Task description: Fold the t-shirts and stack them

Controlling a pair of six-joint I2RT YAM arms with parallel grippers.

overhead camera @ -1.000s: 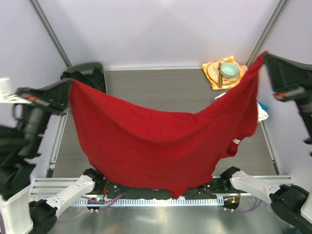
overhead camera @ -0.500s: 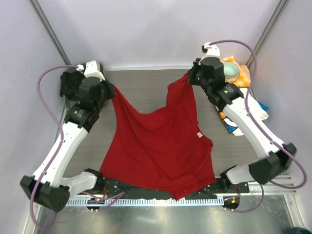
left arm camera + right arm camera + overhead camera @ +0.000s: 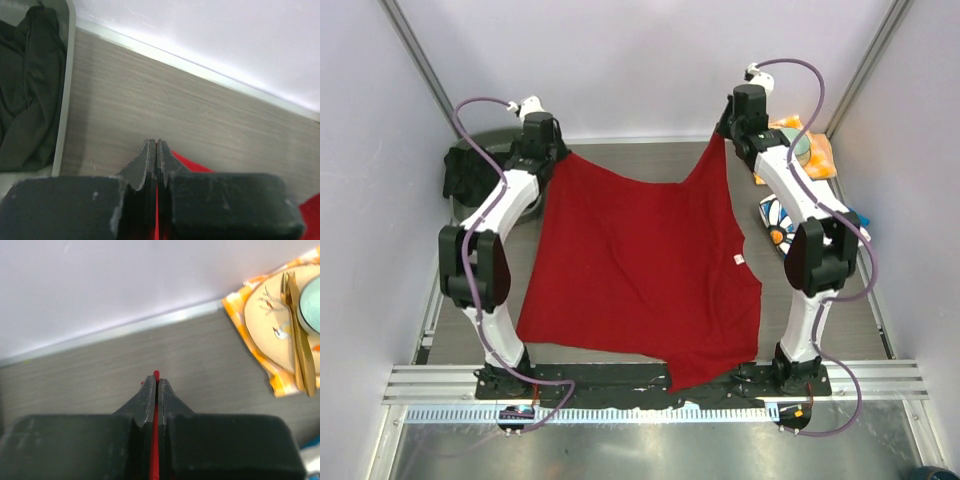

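A plain bright red t-shirt (image 3: 640, 270) hangs spread from both raised pincers over the middle of the grey, wood-grained surface (image 3: 630, 155). Its soft knit is lightly rippled, its near hem drapes over the front edge, and its two far corners reach toward the back wall. The left pincer (image 3: 550, 160) is clamped tight on the far left corner, with a sliver of red showing between its pressed black fingers in the wrist view. The right pincer (image 3: 725, 135) is likewise closed on the far right corner, with red cloth poking out past its tips. To the right, mostly hidden behind the right arm (image 3: 810, 230), lies a second t-shirt (image 3: 775, 222), white with a blue daisy print; any lettering is covered. A rumpled dark cloth (image 3: 25, 90) fills a grey tray (image 3: 64, 100) at far left. In the far right corner an orange cloth (image 3: 240, 302) carries a cream plate (image 3: 270, 325), a pale green bowl (image 3: 312, 305) and gold cutlery (image 3: 295, 330). A small white tag (image 3: 738, 260) sits near the red shirt's right edge.
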